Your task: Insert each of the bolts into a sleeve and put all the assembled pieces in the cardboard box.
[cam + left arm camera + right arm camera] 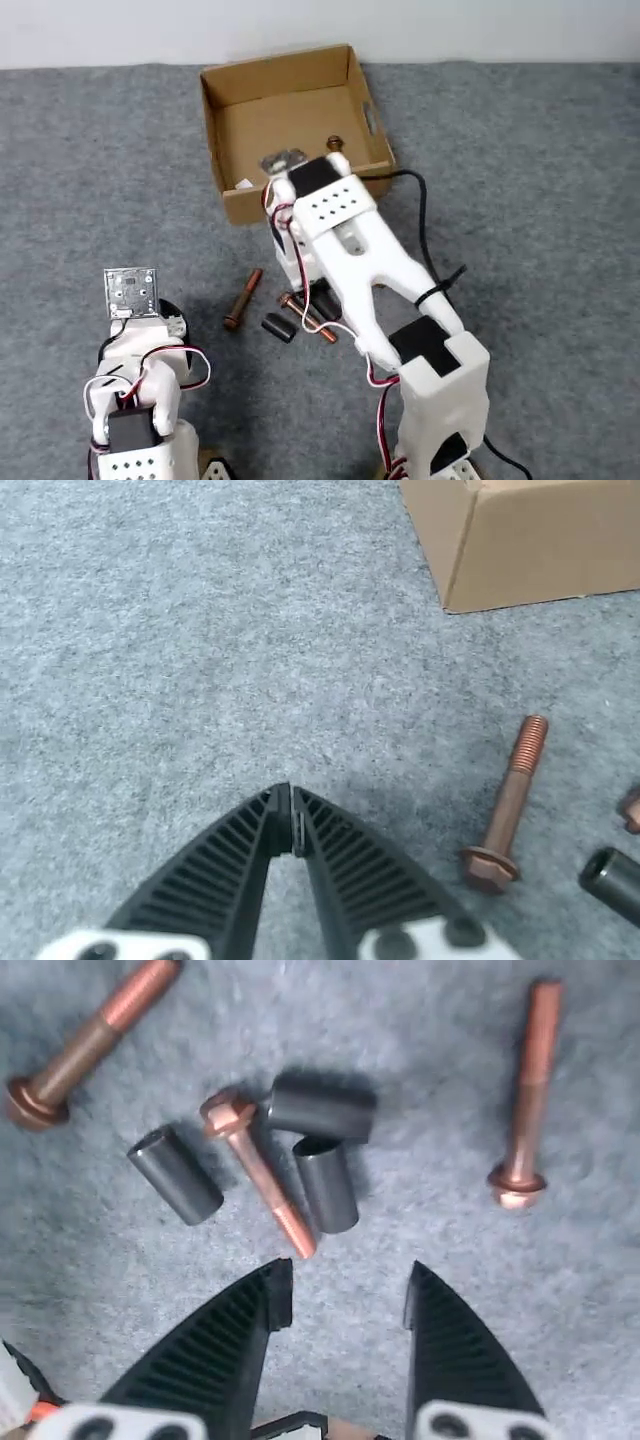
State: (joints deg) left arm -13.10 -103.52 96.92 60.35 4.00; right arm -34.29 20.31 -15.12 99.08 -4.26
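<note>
Looking down over the table, the right arm (350, 240) blocks a middle stretch of the box's (225, 110) near wall. Inside the box a copper head (335, 143) pokes out past the arm, its shank hidden. The grey piece (283, 160) next to it is too small for me to name. On the carpet one sleeve (322, 298) slips partly under that arm. That arm and the left arm (135, 400) are cut at the base by the picture's edge.

In the left wrist view the box runs off at a corner. At the edge sit half of a second sleeve (612, 880) and a copper sliver (632, 810) I cannot identify.
</note>
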